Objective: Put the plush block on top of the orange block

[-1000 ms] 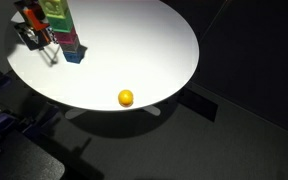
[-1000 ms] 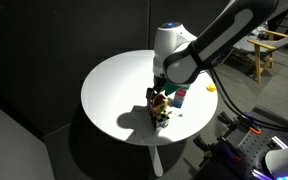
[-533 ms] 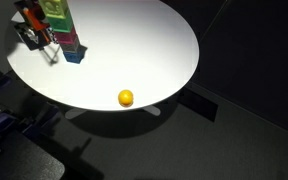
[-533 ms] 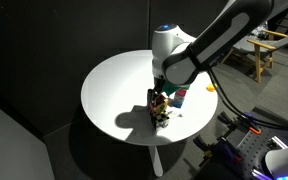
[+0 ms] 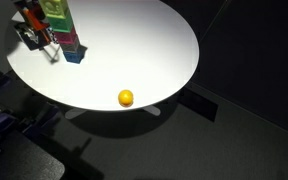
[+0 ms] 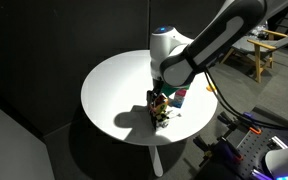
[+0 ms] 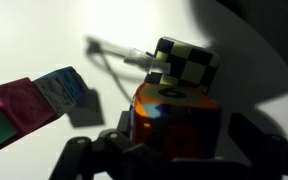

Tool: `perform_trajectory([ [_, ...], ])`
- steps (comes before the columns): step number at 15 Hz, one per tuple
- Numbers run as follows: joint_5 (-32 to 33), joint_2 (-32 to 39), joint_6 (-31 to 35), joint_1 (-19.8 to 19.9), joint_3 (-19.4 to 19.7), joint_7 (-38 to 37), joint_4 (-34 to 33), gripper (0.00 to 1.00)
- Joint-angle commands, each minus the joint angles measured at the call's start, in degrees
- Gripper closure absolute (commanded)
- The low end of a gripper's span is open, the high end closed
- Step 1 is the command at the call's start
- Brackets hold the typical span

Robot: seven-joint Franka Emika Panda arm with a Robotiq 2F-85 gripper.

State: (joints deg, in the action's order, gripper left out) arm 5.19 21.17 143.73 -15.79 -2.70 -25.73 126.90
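In the wrist view my gripper (image 7: 177,150) sits around an orange block with a multicoloured top (image 7: 174,118). Its fingers stand close on both sides, and the block fills the space between them. A black and yellow-green checkered cube (image 7: 187,62) stands right behind it, with a white stick (image 7: 119,51) beside it. In both exterior views the gripper (image 5: 39,40) (image 6: 161,108) is low over the white round table (image 5: 134,50), next to a stack of coloured blocks (image 5: 64,30). Which block is plush I cannot tell.
The stack of magenta, green and blue blocks (image 7: 34,100) lies left of the gripper in the wrist view and also shows in an exterior view (image 6: 180,97). A small orange ball (image 5: 126,98) lies near the table's edge. The table edge is close by.
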Motion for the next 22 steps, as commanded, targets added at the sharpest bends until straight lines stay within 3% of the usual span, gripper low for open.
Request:
perform_trajectory([
  [1,2.12,1.29,-0.62,-0.9,0.96,-1.16,-2.05,0.0],
  [9,3.35,4.35,-0.29,-1.11,1.29,-0.27,-4.3,0.0],
  [10,3.02,4.72,-0.49,-0.99,1.19,0.06,-4.53,0.03],
  [11,2.79,5.02,-0.75,-0.96,1.17,0.14,-4.78,0.26],
  [13,2.67,5.44,-1.12,-1.0,1.25,0.15,-5.15,0.3],
  [15,2.51,4.74,-1.55,-0.91,1.18,0.29,-5.07,0.46],
  [22,2.18,1.38,-3.57,-0.51,1.03,0.59,-3.74,0.69],
])
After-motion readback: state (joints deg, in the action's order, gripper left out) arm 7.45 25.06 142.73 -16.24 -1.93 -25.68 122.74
